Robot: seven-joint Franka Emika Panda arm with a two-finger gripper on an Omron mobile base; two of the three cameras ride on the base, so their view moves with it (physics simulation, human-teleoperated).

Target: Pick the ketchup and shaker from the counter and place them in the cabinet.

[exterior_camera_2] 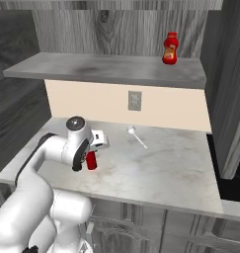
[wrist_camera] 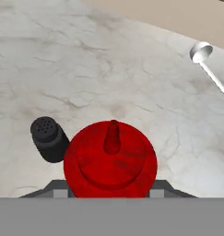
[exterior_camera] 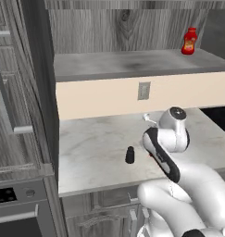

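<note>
1. Hand (exterior_camera_2: 91, 150) holds the ketchup (wrist_camera: 111, 159) between its fingers.
2. Ketchup stands upright on the bench (wrist_camera: 99, 69).
3. Shaker (wrist_camera: 49, 138) sits just beside it.

A beige wall strip (exterior_camera: 104, 95) carries a grey outlet plate (exterior_camera: 143, 90) below the grey shelf board. A squat bright-red bottle with a yellow label (exterior_camera: 189, 41) stands on that board. Dark panelled doors (exterior_camera: 12, 92) with metal bar handles flank the left, above an oven front (exterior_camera: 16, 208). A pale spoon (exterior_camera_2: 137, 136) lies on the marble.
</note>
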